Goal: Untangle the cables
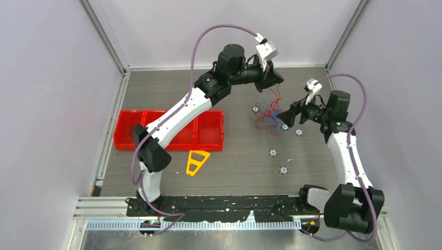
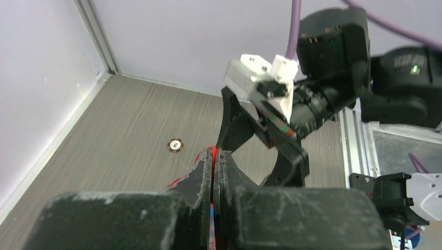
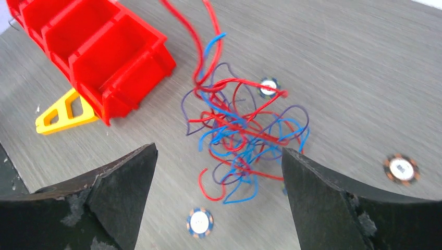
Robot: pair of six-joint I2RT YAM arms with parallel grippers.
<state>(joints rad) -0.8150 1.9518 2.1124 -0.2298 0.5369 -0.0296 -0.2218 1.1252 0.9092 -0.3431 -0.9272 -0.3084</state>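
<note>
Though the left gripper (image 2: 213, 155) pinches the cables (image 3: 241, 130), strands blur together.

A red divided bin (image 1: 211, 130) sits left on the grey tabletop (image 1: 234, 172), a yellow triangle (image 1: 199, 154) just nearer, small round discs (image 1: 272, 152) scattered right.

Robotics lab test cell: plain pale walls (image 1: 47, 104) and aluminium frame posts (image 1: 104, 36) box in a grey wood-grain tabletop (image 1: 240, 161). A white-and-black left robot arm (image 1: 182, 112) and matching right robot arm (image 1: 345, 151) sit bolted to a black base plate (image 1: 234, 202), trailing purple sheathed hoses (image 1: 193, 57), beside a red plastic compartment bin (image 1: 208, 143).
</note>
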